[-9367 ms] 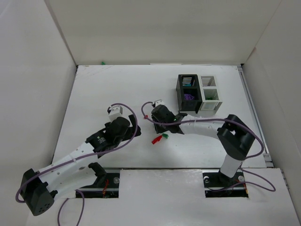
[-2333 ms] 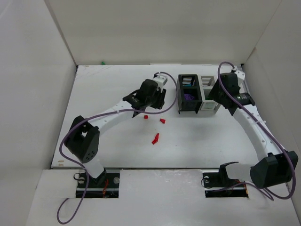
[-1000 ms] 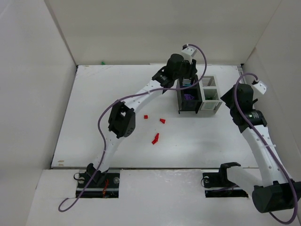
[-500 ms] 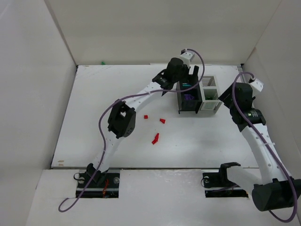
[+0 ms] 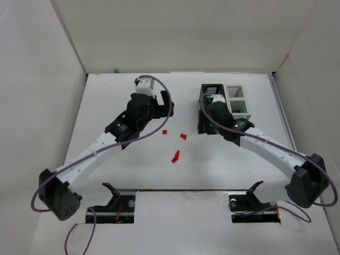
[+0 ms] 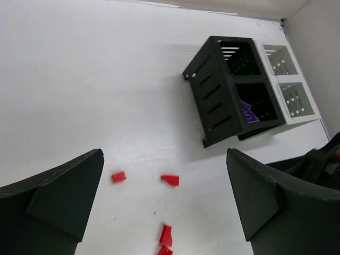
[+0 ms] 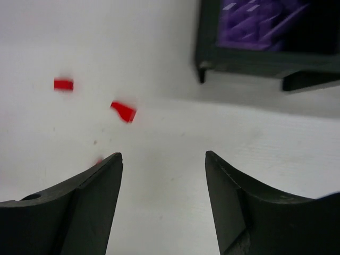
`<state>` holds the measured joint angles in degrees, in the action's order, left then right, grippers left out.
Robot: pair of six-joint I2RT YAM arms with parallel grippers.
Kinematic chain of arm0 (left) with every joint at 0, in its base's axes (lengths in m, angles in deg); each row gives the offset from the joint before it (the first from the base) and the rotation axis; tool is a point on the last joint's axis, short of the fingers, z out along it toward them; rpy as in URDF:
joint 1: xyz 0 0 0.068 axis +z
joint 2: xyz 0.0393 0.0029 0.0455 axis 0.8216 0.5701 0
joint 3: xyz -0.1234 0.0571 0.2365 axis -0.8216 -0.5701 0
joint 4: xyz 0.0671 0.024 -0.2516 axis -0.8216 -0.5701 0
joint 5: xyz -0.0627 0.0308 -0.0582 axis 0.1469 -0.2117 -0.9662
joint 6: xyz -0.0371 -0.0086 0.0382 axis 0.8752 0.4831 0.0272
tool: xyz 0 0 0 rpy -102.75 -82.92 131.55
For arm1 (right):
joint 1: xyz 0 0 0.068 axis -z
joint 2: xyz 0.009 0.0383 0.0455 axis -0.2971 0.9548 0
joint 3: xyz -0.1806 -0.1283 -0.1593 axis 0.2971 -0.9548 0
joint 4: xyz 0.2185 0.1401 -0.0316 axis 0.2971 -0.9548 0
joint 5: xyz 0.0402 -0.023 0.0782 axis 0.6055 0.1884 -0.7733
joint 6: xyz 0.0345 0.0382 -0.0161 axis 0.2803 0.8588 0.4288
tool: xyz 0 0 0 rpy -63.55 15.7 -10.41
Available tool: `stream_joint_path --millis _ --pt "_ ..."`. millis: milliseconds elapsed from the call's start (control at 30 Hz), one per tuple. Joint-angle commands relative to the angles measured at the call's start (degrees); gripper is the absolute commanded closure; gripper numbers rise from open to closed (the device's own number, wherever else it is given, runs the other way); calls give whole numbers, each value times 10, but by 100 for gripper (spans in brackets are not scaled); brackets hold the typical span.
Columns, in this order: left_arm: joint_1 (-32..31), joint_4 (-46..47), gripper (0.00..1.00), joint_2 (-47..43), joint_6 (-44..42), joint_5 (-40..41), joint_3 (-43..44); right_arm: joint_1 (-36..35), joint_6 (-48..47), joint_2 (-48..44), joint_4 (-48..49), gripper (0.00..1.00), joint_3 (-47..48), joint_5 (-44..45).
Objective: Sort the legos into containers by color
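Legos (image 5: 183,136) in red lay mid-frame, left of the black bin (image 6: 212,114). Left gripper (image 6: 164,159) and right gripper (image 7: 163,159) gaped wide above them, gripping nothing.

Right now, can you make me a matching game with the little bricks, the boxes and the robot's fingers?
1 tiny red plastic bricks
2 tiny purple plastic bricks
3 white slatted square bin
4 left arm's black fingers

a inside the black slatted bin
b wide open, holding nothing
c loose on the white table
d touching the black bin's side

Pairs: 1-c, 2-a, 3-d, 4-b
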<state>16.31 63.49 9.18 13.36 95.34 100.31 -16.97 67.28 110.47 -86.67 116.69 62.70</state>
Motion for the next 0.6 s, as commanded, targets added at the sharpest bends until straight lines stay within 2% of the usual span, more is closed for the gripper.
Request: stream_joint_path --millis 0,133,200,333,567 --pt "4 -109 0 -71 147 92 -98 -78 29 39 -3 32 35 0" --pt "4 -181 0 -207 242 92 -204 -151 84 132 -3 34 53 -21" --pt "4 -193 0 -247 262 80 -245 -182 99 162 -3 36 72 -15" --pt "4 -211 0 -335 282 75 -274 -200 140 230 -25 38 97 -7" --pt "4 -232 0 -361 287 75 -280 -219 167 274 -38 39 116 5"
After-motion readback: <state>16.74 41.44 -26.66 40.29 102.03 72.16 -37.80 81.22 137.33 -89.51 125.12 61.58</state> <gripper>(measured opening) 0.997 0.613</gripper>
